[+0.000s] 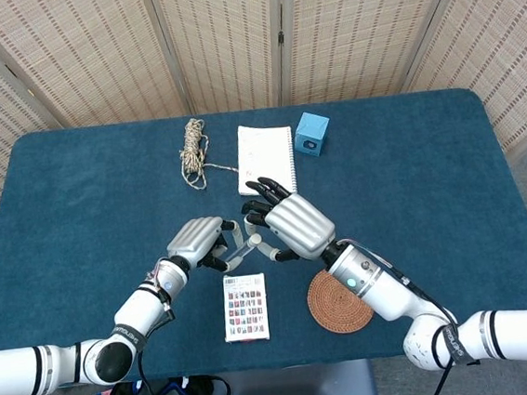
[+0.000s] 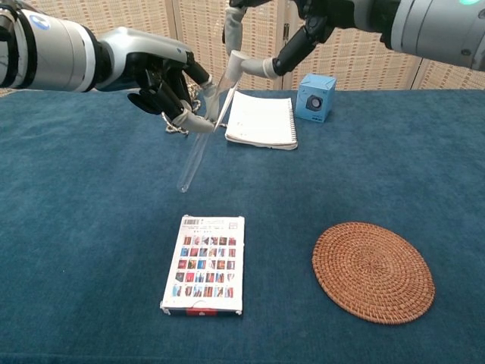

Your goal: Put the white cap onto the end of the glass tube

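Pinching white cap (image 2: 236,62) atop glass tube (image 2: 199,136): right robot hand (image 1: 289,225).

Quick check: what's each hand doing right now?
Left hand: holding the glass tube.
Right hand: pinching the white cap at the tube's upper end.

Head view overhead; chest view low, seemingly nearer.

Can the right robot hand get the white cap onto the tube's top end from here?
Probably yes: the white cap in the right robot hand sits at the glass tube top, nothing between.
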You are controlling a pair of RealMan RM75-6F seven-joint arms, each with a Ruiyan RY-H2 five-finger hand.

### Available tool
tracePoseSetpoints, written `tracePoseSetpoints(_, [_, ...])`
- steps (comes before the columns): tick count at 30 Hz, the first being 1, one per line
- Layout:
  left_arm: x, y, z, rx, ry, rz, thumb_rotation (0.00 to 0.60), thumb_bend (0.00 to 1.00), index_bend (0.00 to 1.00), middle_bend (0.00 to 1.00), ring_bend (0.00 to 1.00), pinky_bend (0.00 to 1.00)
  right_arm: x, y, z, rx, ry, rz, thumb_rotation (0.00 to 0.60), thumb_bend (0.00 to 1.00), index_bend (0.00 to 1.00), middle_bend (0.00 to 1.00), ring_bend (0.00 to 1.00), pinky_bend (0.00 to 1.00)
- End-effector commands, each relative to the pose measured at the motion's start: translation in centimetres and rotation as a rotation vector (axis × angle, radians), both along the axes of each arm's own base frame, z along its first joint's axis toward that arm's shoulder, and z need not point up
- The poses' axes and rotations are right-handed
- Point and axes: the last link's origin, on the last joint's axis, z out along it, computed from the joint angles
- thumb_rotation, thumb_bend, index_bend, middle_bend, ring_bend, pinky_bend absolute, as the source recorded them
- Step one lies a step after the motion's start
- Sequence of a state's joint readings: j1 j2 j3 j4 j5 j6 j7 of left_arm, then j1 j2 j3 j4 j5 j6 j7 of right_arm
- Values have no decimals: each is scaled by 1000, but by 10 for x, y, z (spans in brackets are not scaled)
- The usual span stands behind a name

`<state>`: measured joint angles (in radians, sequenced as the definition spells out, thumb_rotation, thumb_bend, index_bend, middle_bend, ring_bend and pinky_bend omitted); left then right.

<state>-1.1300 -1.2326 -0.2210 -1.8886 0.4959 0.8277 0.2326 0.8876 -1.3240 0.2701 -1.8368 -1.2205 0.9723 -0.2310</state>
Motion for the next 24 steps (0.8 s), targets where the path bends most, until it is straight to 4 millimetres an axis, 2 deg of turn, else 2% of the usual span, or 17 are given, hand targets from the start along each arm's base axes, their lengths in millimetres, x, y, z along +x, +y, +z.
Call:
tracePoseSetpoints(1, [0, 0, 0, 1, 1, 1, 600, 366, 590, 995, 1000, 1000, 0, 0, -2, 4, 5, 0, 600, 491, 643, 281, 0, 0])
tracePoseSetpoints(13, [-5, 2, 0, 1, 10, 8, 600, 367, 590, 995, 1000, 1000, 0, 0, -8, 9, 19, 3, 600, 481, 643, 280, 0, 0])
tracePoseSetpoints(16, [-7, 2, 0, 2, 13, 13, 600, 367, 590, 995, 1000, 1000, -1, 0, -8, 9, 22, -3, 600, 397, 634, 272, 0, 0])
tracePoseSetpoints(21, [-11, 3, -2, 4, 23, 14, 600, 367, 590, 995, 1000, 1000, -2, -2, -7, 10, 17, -13, 600, 223, 482, 239, 0, 0])
tracePoseSetpoints(24, [-13, 4, -3, 7, 34, 12, 600, 367, 590, 995, 1000, 1000, -3, -2, -8, 12, 15, -18, 600, 153, 418, 226, 0, 0])
